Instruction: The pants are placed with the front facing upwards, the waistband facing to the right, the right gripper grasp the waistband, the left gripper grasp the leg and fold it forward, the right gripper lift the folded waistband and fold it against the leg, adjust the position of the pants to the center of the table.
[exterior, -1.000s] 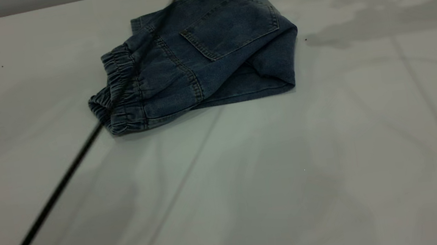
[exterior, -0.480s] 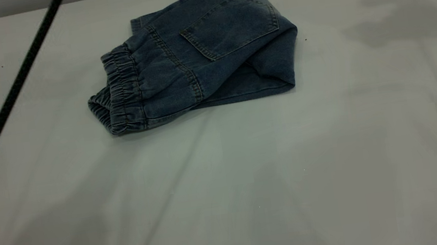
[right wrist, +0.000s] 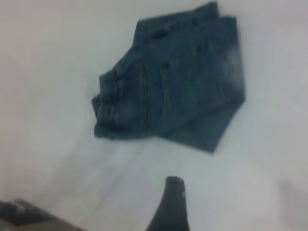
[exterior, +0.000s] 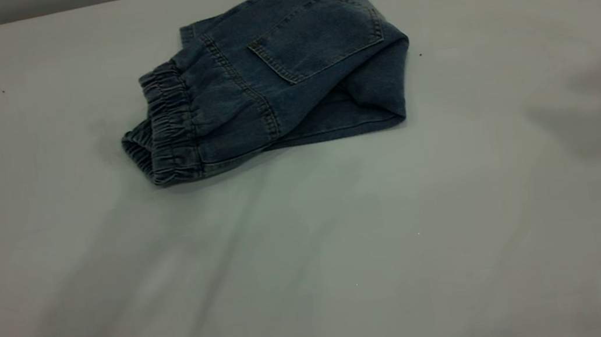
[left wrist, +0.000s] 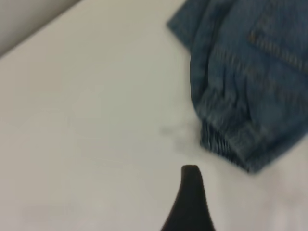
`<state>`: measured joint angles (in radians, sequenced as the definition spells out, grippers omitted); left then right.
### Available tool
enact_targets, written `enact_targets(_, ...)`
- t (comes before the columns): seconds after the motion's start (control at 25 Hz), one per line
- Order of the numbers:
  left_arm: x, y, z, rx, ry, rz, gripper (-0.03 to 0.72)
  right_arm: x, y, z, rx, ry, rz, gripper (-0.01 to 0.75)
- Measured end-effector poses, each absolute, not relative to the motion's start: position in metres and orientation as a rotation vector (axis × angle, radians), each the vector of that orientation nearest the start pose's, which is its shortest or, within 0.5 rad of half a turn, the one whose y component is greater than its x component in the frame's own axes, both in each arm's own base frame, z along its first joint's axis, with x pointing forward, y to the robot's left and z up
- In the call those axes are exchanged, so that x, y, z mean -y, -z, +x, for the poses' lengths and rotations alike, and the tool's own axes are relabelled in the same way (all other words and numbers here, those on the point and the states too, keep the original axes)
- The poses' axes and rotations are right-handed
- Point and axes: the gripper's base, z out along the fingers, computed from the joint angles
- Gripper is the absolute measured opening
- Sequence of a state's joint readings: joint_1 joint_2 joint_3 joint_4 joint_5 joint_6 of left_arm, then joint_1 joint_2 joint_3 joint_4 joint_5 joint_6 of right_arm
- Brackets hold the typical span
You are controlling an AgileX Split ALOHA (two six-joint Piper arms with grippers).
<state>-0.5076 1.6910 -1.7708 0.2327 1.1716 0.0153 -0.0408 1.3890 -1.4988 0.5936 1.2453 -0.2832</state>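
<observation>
The pants [exterior: 263, 74] lie folded in a compact bundle at the far middle of the table [exterior: 346, 244], a back pocket facing up. Their gathered waistband [exterior: 168, 128] points to the exterior view's left. Neither gripper shows in the exterior view. The left wrist view has the pants [left wrist: 250, 72] and waistband [left wrist: 231, 139] close by, beyond the left gripper [left wrist: 238, 192], which is open over bare table; one black fingertip [left wrist: 191, 175] shows. The right gripper [right wrist: 216, 197] is open, farther back, holding nothing, one fingertip [right wrist: 174, 185] showing, the pants [right wrist: 178, 82] lying ahead of it.
The table's far edge [exterior: 20, 17] runs just behind the pants. Soft arm shadows fall on the near and right parts of the table. A dark object [right wrist: 19, 216] sits at one corner of the right wrist view.
A black gripper above the pants' far edge and a thin black cable crossing the exterior view have swept off to the left and out of sight. The pants have not moved.
</observation>
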Motion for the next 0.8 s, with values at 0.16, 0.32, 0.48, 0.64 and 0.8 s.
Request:
enact_targets(0.16,0.135,-0.392,0.282,-2.47,-0.098,0.622,0.552,-0.039,-0.407,0.227,-2.458,-0.663,-0.248,0.593)
enact_targets(0.32,0.115,-0.398,0.246,-2.466,-0.065,0.541,0.552,-0.041,-0.39,0.181,-2.465,-0.657,-0.272,0.593)
enact_targets(0.48,0.101,-0.398,0.216,-2.473,-0.009,0.479,0.552,-0.042,-0.376,0.141,-2.439,-0.639,-0.304,0.593)
enact_targets(0.64,0.085,-0.386,0.186,-2.482,-0.006,0.503,0.552,-0.043,-0.362,0.106,-2.408,-0.609,-0.317,0.593)
enact_targets(0.8,0.068,-0.362,0.154,-2.509,-0.013,0.533,0.552,-0.041,-0.341,0.076,-2.398,-0.547,-0.327,0.588)
